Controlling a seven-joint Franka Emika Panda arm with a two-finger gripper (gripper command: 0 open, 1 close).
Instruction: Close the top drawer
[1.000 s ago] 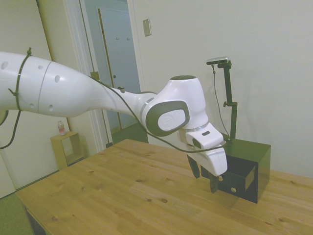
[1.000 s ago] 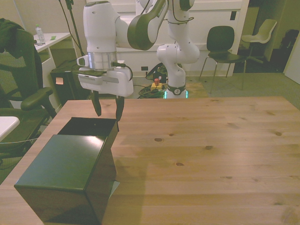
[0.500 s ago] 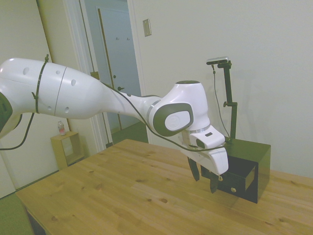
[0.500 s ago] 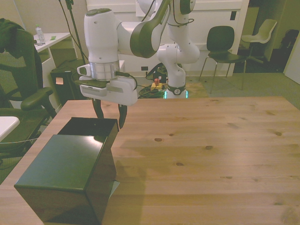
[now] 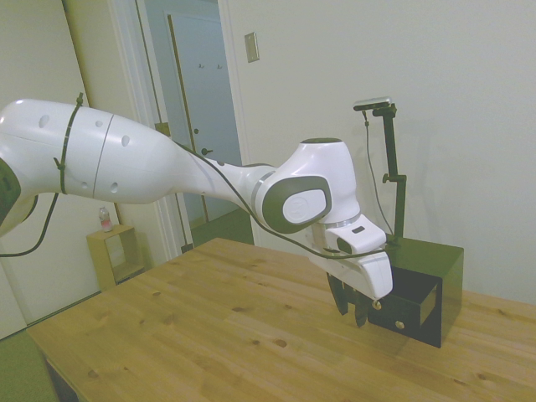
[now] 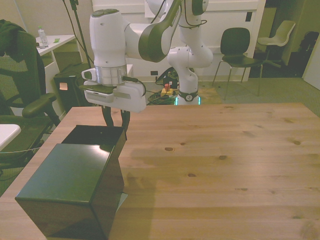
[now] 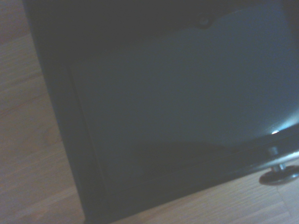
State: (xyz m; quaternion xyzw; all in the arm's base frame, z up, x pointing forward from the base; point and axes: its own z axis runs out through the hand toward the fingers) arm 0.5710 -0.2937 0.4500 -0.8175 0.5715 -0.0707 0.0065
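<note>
- The small black top drawer (image 6: 97,134) with its round brass-coloured knob stands pulled out of the black box cabinet (image 6: 75,192), near the table's edge on the front view's left; its open tray juts toward the arm.
- From the side, the drawer (image 5: 410,295) sticks out of the cabinet (image 5: 435,280) at the far right end of the table, its inner side wall pale and a brass knob (image 5: 399,323) of a lower drawer showing beneath it.
- Close up, the wrist view looks down into the drawer's dark hollow (image 7: 187,93); one knob (image 7: 279,175) peeks from under the front wall, blurred.
- The white two-finger gripper (image 6: 115,121) hangs point-down right at the drawer's front, its dark fingers (image 5: 361,310) drawn close together with only a narrow gap, clasping nothing I can see.
- In the side view the gripper (image 5: 353,308) sits just beside the drawer's front; whether it touches I can't tell.
- The white arm (image 5: 167,167) stretches in over the bare wooden table (image 6: 225,165).
- Beyond the table stand a black chair (image 6: 237,47), a pale chair (image 6: 280,35) and a dark office chair (image 6: 20,90) at the front view's left.
</note>
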